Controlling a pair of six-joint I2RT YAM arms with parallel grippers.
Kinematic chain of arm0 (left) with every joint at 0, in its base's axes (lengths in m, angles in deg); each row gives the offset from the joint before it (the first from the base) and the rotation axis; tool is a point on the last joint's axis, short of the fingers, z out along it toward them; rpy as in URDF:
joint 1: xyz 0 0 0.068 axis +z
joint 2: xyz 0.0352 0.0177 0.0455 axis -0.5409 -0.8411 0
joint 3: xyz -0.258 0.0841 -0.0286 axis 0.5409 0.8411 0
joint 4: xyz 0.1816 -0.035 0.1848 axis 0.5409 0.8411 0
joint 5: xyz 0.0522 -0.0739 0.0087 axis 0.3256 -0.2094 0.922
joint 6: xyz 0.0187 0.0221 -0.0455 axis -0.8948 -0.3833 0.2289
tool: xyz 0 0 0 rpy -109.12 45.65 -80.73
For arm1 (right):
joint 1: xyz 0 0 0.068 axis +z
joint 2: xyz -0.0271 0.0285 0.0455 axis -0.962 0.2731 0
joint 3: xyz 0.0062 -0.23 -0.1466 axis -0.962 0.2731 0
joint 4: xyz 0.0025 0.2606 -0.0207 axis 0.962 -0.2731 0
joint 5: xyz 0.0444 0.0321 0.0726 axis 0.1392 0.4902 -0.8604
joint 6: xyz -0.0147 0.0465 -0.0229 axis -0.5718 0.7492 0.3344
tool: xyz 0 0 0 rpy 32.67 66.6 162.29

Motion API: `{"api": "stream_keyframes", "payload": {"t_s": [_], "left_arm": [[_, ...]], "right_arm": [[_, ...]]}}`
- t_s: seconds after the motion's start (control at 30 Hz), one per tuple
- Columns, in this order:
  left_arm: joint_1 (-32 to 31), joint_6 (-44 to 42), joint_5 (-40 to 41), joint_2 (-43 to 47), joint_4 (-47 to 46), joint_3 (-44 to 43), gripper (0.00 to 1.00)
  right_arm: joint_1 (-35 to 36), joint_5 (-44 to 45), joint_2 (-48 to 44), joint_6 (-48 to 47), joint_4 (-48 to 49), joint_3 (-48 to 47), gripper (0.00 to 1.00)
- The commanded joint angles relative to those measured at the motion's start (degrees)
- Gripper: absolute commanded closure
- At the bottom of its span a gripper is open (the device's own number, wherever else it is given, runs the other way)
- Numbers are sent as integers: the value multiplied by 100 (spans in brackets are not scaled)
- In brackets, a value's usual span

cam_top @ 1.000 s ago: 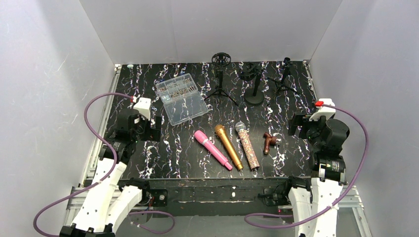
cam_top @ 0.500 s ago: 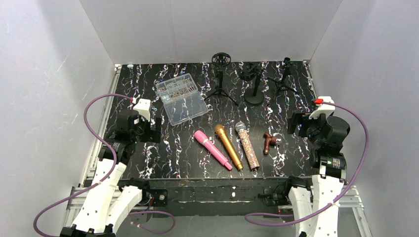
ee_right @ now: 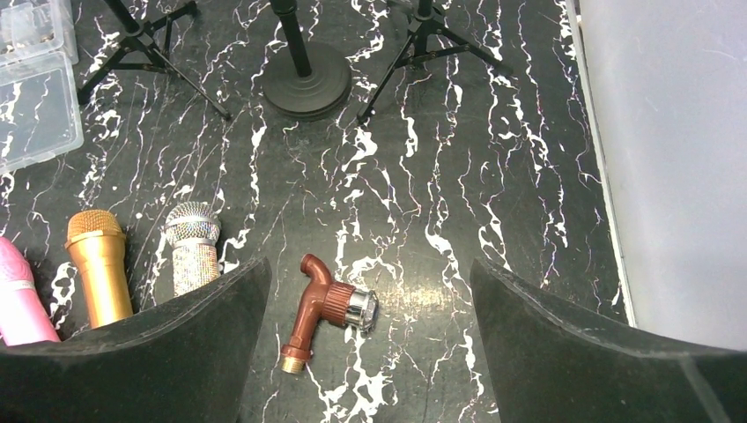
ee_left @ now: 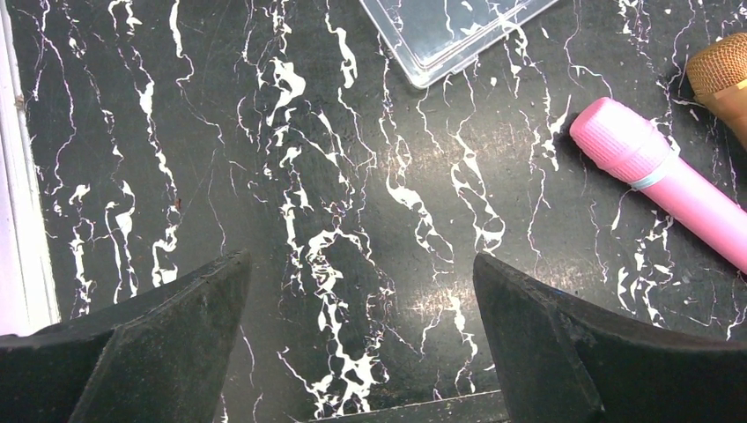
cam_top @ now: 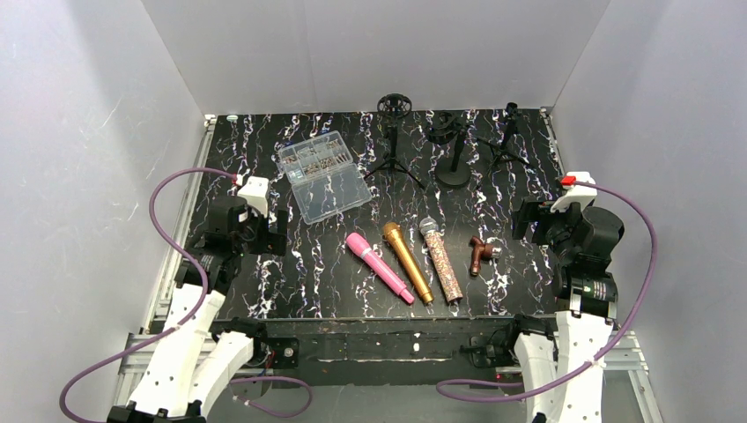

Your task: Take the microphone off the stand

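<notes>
Hardly anything's moved this past second — both jaws wide open and empty, mics (cam_top: 407, 262) flat on the counter (cam_top: 291, 273), stands (cam_top: 454, 150) look bare — probably done.

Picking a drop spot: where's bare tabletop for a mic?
Free: left of the pink microphone, nearer than the clear box; also between the brown fitting and the round-base stand. Crowded: the three microphones mid-table, the stands along the back.
</notes>
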Motion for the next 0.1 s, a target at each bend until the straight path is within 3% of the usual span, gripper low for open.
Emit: {"api": "stream_keyframes", "payload": {"t_s": [0.0,0.07], "left_arm": [[43,6,-64,75,230,-83,2],[48,6,-77,64,230,-86,2]], "right_arm": [[-22,-33,0,37,91,-216,8],[-35,0,-2,38,84,-227,8]]}}
